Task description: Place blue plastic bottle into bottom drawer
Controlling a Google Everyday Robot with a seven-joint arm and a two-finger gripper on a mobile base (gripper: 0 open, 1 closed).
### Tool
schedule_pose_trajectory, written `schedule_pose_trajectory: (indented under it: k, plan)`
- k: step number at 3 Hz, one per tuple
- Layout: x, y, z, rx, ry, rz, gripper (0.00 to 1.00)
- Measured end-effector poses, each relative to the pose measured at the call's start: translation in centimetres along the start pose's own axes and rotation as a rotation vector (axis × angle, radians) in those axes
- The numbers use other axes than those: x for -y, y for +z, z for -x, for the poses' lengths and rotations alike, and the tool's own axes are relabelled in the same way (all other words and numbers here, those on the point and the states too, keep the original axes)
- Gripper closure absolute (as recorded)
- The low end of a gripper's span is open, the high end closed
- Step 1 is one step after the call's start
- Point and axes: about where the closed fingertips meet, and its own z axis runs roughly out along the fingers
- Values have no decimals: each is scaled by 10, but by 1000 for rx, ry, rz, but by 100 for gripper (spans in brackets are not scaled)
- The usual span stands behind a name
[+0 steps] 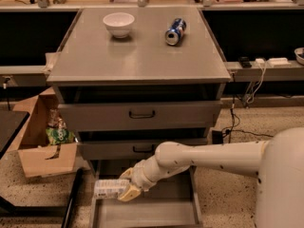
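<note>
Carry step, near its end. Gripper (127, 191) hung over the left side of the open bottom drawer (156, 213), fingers clamped on the blue plastic bottle (107, 189). Bottle lay sideways in the air, its free end overhanging the drawer's left wall. My judgement of the next move: shift right over the drawer floor, lower, then let go.

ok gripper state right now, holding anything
Gripper: shut on the blue plastic bottle, held sideways above the left side of the open bottom drawer.
</note>
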Motion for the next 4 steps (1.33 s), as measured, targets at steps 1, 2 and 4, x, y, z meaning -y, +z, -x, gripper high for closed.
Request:
schedule_pose_trajectory:
  k: [1,2,4]
  plan:
    - [10,45,-47,21,61,46,100]
    - [4,71,-65,46,114,71,100]
    - [7,101,-95,18,126,60,100]
